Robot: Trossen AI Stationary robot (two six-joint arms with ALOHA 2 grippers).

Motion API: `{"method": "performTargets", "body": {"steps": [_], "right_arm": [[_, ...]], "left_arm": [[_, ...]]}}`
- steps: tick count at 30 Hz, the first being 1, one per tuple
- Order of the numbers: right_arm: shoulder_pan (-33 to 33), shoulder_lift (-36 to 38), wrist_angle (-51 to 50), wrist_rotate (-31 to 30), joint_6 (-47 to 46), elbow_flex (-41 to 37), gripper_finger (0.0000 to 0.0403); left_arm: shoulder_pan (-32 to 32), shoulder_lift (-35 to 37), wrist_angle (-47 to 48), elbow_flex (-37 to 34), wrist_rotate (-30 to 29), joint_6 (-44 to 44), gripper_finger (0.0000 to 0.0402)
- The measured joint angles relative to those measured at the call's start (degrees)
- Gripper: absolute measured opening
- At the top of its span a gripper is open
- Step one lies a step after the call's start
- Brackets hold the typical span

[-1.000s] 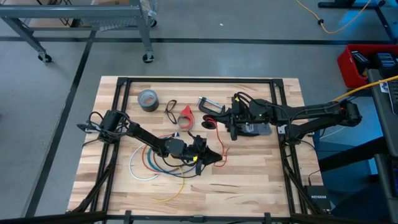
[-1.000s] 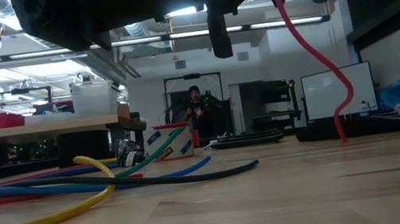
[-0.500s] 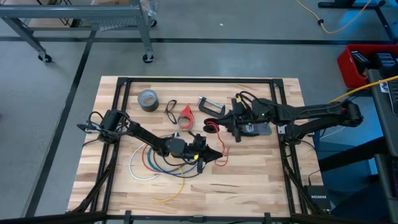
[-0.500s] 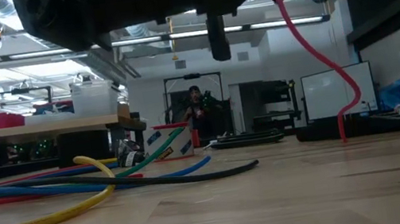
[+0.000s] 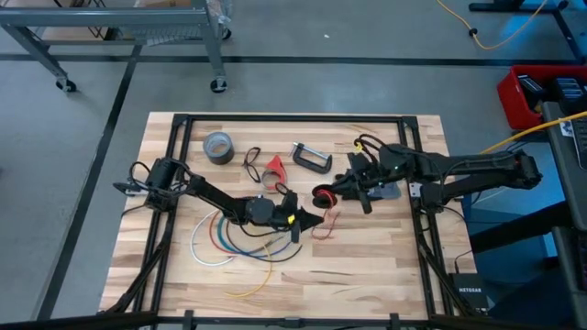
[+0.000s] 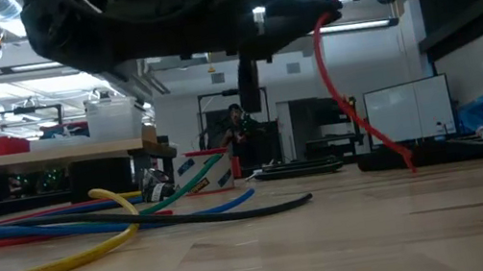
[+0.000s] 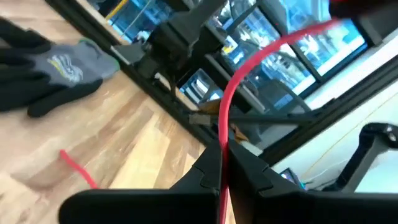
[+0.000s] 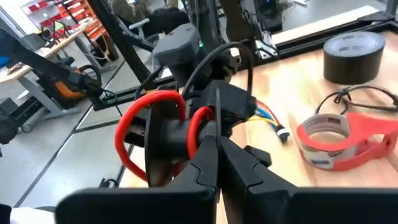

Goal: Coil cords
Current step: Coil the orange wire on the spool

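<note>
The thin red wire (image 5: 327, 225) runs from a small black spool (image 8: 165, 140) down to a loose bunch on the table at mid-right. My right gripper (image 5: 330, 192) is shut on the spool above the table's middle. My left gripper (image 5: 310, 220), just near-left of the spool, is shut on the wire (image 7: 231, 93). In the low view the wire (image 6: 353, 103) hangs slanting down to the table top. My left gripper pinches the red wire (image 7: 221, 144) between its two fingertips, a short way from the spool. From the fingers the wire rises in a curve toward the spool; the rest drops slack to the table. My right gripper pinches the spool at one end (image 8: 200, 134) between its two fingers, coming from the table's right side. The spool is lifted clear of the table, with loops of red wire (image 8: 134, 118) around it.
A grey tape roll (image 5: 218, 147), a black cord loop (image 5: 250, 163), a red tape dispenser (image 5: 273, 170) and a black clamp (image 5: 312, 158) lie at the back. A fanned bundle of coloured wires (image 5: 229, 243) lies front left. A grey glove (image 7: 62, 65) lies under the right arm.
My right gripper has gone toward the table's near edge with the spool, closer to my left gripper. The hanging stretch of red wire has gone from a wavy curve to a straighter slant. The wire's loose end has bunched up on the table.
</note>
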State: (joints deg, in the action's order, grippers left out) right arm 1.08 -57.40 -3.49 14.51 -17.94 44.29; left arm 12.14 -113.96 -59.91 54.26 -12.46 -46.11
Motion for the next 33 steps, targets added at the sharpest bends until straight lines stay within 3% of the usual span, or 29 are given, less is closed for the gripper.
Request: {"method": "performTargets", "body": {"steps": [7,12,22,33], "right_arm": [[0.0,-5.1,3.8,-9.1,0.1,0.0,0.0005],[0.1,-9.2,8.3,-8.7,0.4,-0.1,0.0005],[0.0,-9.6,6.7,-8.9,0.3,0.0,0.0005],[0.1,-9.4,1.9,-7.9,0.2,0.0,0.0005]], "left_arm": [[-1.4,0.8,1.7,4.6,3.7,2.3,0.0000],[-1.5,0.9,8.2,7.3,3.4,2.8,0.0000],[0.1,1.3,9.7,6.8,1.7,3.2,0.0000],[1.4,9.7,29.3,4.3,-4.0,1.0,0.0000]]}}
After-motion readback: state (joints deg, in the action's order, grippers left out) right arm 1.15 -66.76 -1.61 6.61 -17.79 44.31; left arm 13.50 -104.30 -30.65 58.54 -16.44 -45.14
